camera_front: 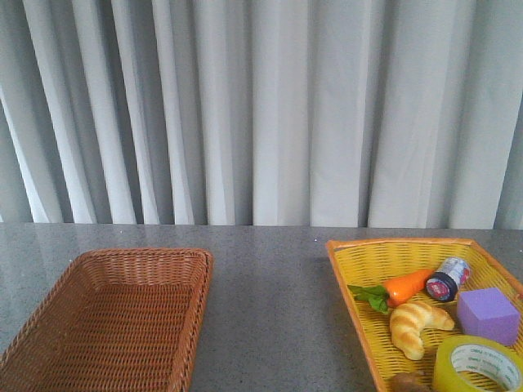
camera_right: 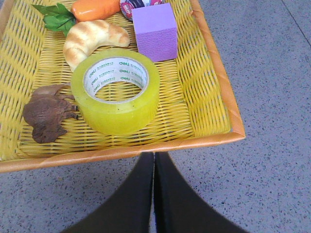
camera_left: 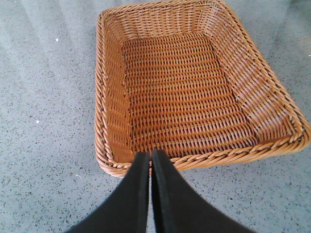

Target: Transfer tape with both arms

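Note:
The tape [camera_right: 116,92], a wide translucent yellow roll with a white printed core, lies flat in the yellow basket [camera_right: 209,92]. It also shows at the front right corner of the front view [camera_front: 478,365]. My right gripper [camera_right: 154,158] is shut and empty, just outside the yellow basket's near rim, short of the tape. My left gripper [camera_left: 150,156] is shut and empty, at the near rim of the empty brown wicker basket [camera_left: 109,121]. Neither arm shows in the front view.
The yellow basket [camera_front: 359,286] also holds a croissant [camera_right: 90,36], a purple cube [camera_right: 155,31], a carrot with leaves [camera_right: 92,8], a small dark cylinder [camera_front: 446,278] and a brown lump [camera_right: 46,114]. The brown basket [camera_front: 196,302] stands left. Grey curtains hang behind the table.

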Tool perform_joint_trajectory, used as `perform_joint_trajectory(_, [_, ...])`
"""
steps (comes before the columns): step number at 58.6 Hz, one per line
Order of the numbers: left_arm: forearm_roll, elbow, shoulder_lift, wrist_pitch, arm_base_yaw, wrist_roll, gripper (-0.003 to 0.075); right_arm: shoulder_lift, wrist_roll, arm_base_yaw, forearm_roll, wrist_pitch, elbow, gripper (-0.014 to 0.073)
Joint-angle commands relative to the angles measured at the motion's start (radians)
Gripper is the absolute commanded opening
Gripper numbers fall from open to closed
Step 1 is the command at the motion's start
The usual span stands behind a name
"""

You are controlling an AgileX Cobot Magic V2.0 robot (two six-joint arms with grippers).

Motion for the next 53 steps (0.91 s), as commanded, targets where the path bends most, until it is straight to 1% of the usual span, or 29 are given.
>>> perform_joint_trajectory(1, [-0.005, -0.034, 0.002, -0.064, 0.001, 0.000, 0.0010, 0.006, 0.001, -0.006, -0.014, -0.059, -0.033, 0.0021])
perform_joint_trajectory(6, [-0.005, -0.034, 0.002, -0.064, 0.001, 0.000, 0.0067, 0.006, -0.007, -0.006, -0.014, -0.057, -0.033, 0.0083])
perform_joint_trajectory(8, [-0.005, -0.034, 0.002, -0.065, 0.001, 0.000, 0.0102, 0.006, -0.010, -0.006, -0.014, -0.058, -0.033, 0.0133])
perform_joint_trajectory(11, [-0.006, -0.034, 0.002, -0.067, 0.001, 0.000, 0.0171, 0.006, -0.010, -0.006, -0.015, -0.062, -0.033, 0.0205])
perform_joint_trajectory(13, [-0.006, -0.034, 0.002, -0.067, 0.001, 0.000, 0.0223, 0.006, -0.010, -0.006, -0.015, -0.066, -0.033, 0.0278])
perform_joint_trajectory(17, [-0.006, -0.034, 0.002, -0.072, 0.001, 0.000, 0.0350, 0.006, -0.010, -0.006, -0.015, -0.074, -0.033, 0.0402])
perform_joint_trajectory(20, [-0.006, -0.034, 0.002, -0.080, 0.001, 0.000, 0.0429, 0.006, -0.007, -0.006, -0.015, -0.076, -0.033, 0.0491])
perform_joint_trajectory(24, [-0.006, -0.034, 0.002, -0.086, 0.001, 0.000, 0.0528, 0.006, -0.001, -0.006, -0.015, -0.076, -0.033, 0.0570])
perform_joint_trajectory(27, [-0.011, -0.034, 0.002, -0.088, 0.001, 0.000, 0.0568, 0.006, 0.000, -0.006, -0.011, -0.077, -0.033, 0.0609])
perform_joint_trajectory(30, [-0.032, -0.034, 0.003, -0.089, 0.001, 0.003, 0.0594, 0.006, 0.005, -0.006, 0.002, -0.078, -0.033, 0.0621])
perform_joint_trajectory(32, [-0.048, -0.034, 0.008, -0.092, 0.000, 0.012, 0.0597, 0.006, 0.005, -0.006, 0.005, -0.089, -0.033, 0.0619])
perform_joint_trajectory(39, [-0.176, -0.037, 0.033, -0.093, -0.021, 0.157, 0.0587, 0.033, 0.008, -0.006, 0.002, -0.115, -0.050, 0.0593])
perform_joint_trajectory(47, [-0.346, -0.049, 0.078, -0.075, -0.103, 0.363, 0.0586, 0.146, 0.053, -0.006, -0.007, -0.027, -0.137, 0.0552])
perform_joint_trajectory(53, [-0.425, -0.076, 0.122, -0.050, -0.173, 0.459, 0.0586, 0.260, 0.081, -0.006, -0.026, 0.035, -0.209, 0.0535])
